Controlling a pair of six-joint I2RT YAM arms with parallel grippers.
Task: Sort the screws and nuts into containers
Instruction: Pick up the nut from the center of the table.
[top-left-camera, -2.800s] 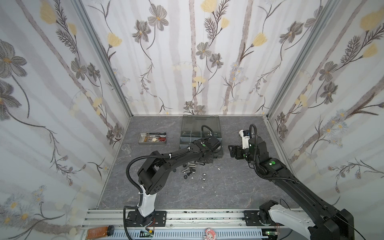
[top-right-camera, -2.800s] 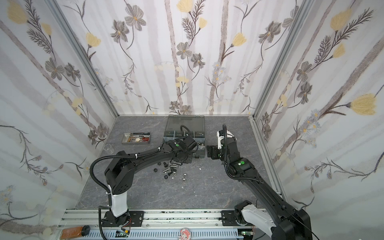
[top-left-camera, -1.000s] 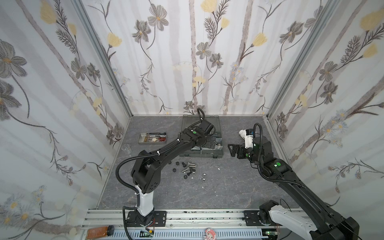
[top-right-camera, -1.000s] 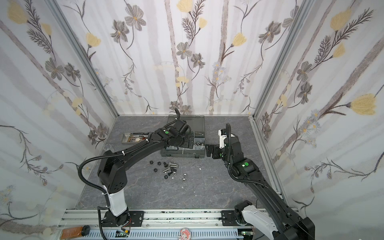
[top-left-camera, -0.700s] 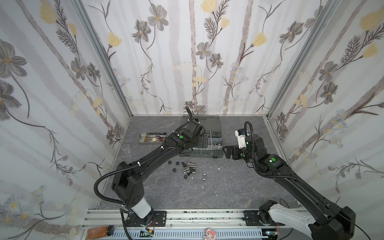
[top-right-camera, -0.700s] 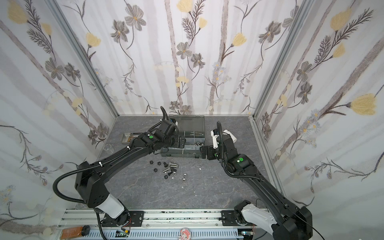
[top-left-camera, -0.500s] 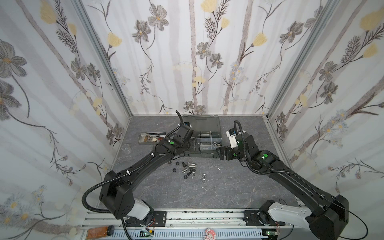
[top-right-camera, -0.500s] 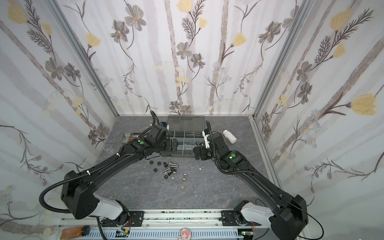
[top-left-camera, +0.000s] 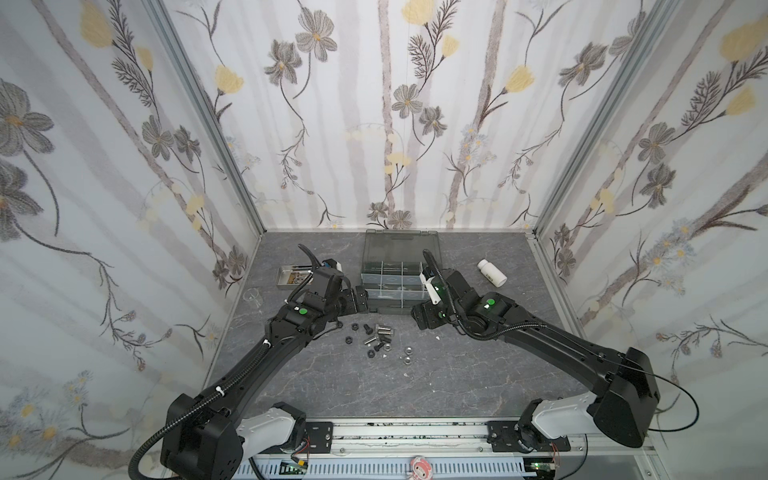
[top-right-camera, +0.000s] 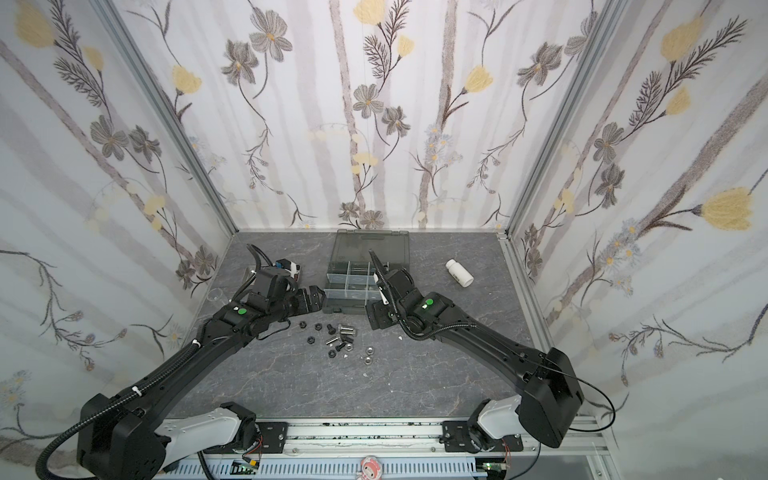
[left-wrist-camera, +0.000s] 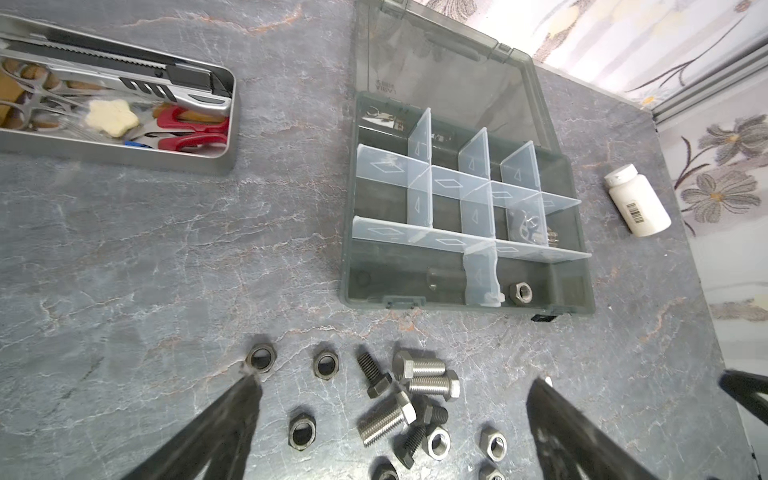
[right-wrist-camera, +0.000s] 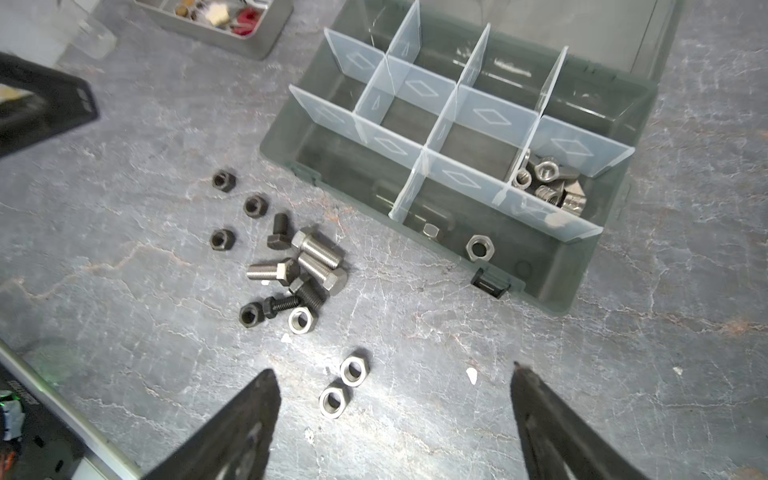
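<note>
1. Two silver nuts (right-wrist-camera: 353, 371) lie side by side on the table (right-wrist-camera: 415, 440), apart from the heaped screws (right-wrist-camera: 316, 249).
2. They sit just below the right claw (right-wrist-camera: 391, 370), which is spread wide and empty.
3. The left claw (left-wrist-camera: 397, 381), also spread and empty, hangs over the screws, farther off.

In both top views the right arm (top-left-camera: 486, 309) hides the near right corner of the organizer box (top-right-camera: 372, 245), whose contents are too small to tell. The left wrist view cuts off the steel tray (left-wrist-camera: 124, 160) and two nuts (left-wrist-camera: 384, 471) at its edges; a hazy dark cylinder (left-wrist-camera: 444, 279) in the box cannot be identified.
</note>
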